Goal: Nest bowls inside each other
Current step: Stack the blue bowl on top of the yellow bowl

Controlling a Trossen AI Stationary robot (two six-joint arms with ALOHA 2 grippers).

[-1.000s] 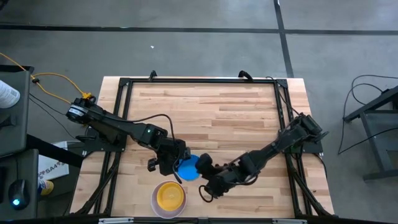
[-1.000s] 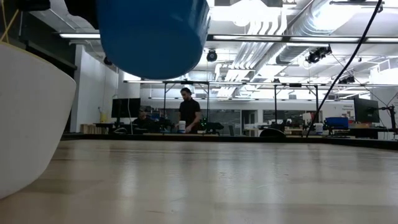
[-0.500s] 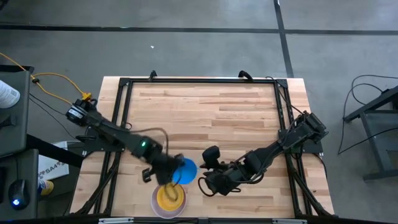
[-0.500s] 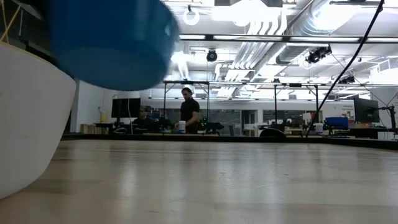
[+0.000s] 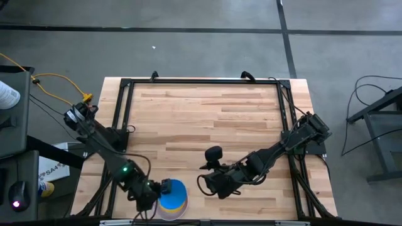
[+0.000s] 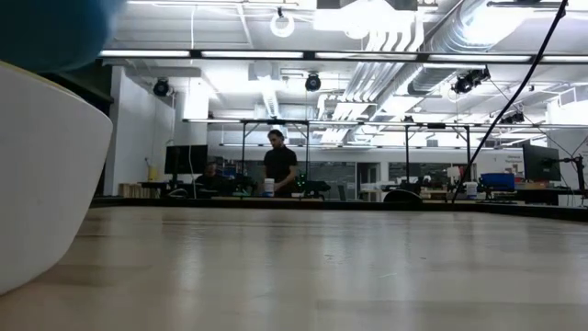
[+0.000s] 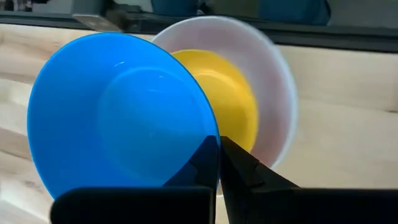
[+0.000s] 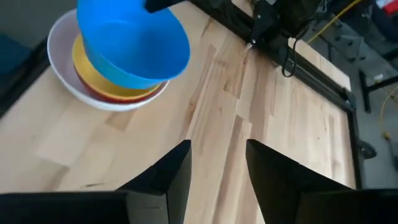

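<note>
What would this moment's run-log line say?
left hand: shut on blue bowl rim, above stack | stack: yellow bowl in white bowl | blue bowl: not yet nested | right hand: open, empty

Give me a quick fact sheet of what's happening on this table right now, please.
Blue bowl: gripped at its rim by the left hand, held just above the stack
Stack: yellow bowl over a pink-red one, inside the white bowl, at the table's near edge
Right hand: open, empty, waiting beside the stack
Background: a person standing far behind
</note>
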